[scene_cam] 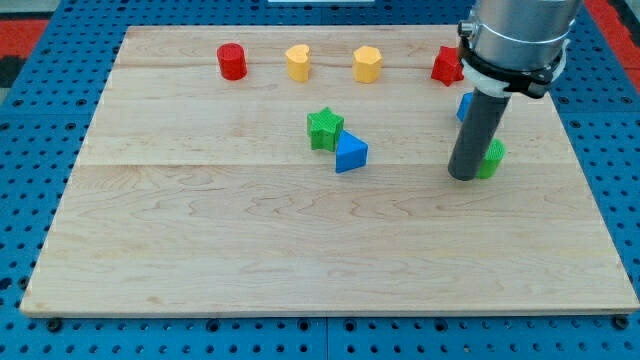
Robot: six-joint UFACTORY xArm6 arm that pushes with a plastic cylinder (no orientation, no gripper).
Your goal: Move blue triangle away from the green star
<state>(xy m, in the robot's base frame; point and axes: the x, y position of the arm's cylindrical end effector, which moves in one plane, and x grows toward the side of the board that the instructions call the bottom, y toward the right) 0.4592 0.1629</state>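
The blue triangle (350, 153) lies near the board's middle, touching the lower right side of the green star (324, 129). My tip (464, 176) stands well to the view's right of the triangle, about a hand's width away. It is right beside a green block (492, 158) that the rod partly hides.
Along the view's top sit a red cylinder (232, 62), a yellow heart (298, 62), a yellow hexagon-like block (368, 64) and a red star (446, 66). A blue block (465, 105) peeks out behind the rod. The wooden board (200, 250) lies on a blue pegboard.
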